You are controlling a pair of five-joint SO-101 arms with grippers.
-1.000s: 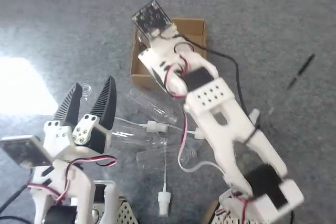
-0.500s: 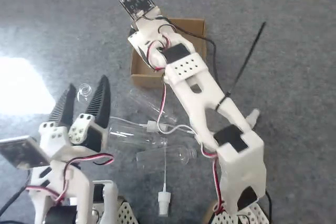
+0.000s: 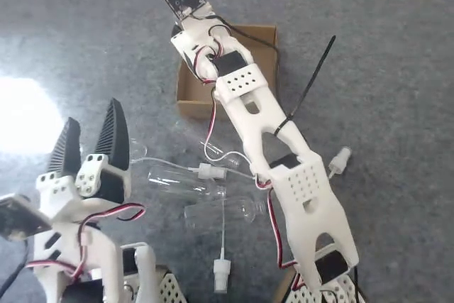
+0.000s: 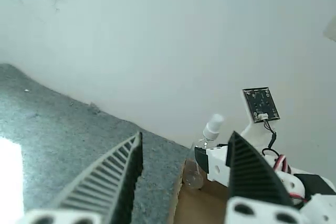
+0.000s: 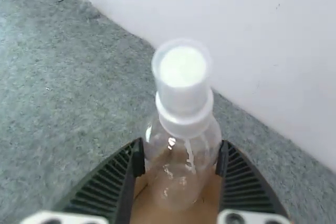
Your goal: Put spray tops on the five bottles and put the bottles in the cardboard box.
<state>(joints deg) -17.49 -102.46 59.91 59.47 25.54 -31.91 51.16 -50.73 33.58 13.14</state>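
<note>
Your right arm stretches long and nearly straight from its base at the near edge of the grey speckled bench (image 3: 397,104), out to the brown cardboard box (image 3: 190,106), with its wrist poised over the box's far-left corner. The right tool (image 5: 180,153) is clamped on a clear plastic bottle fitted with a white spray top (image 5: 181,129), with a black ribbed finger pressed against each side of the body. That bottle sits over the brown box floor, base down and spray top uppermost. Its long axis stands near upright, across the fingers. You cannot tell whether its base touches the box floor. Your left arm is folded back at the near-left corner with its forearm raised, and the left tool (image 3: 93,115) points away from the base toward the far side, fingers spread wide with nothing between them. Between the two arms, a second, uncapped clear bottle (image 3: 181,175) lies on its side across the bench, neck toward the right arm. An uncapped clear bottle (image 3: 223,212) lies parallel just nearer you, neck the same way. A loose white spray top (image 3: 222,271) rests nearer still, its thin tube pointing at those bottles. Another loose spray top (image 3: 339,160) lies beyond the right arm.
</note>
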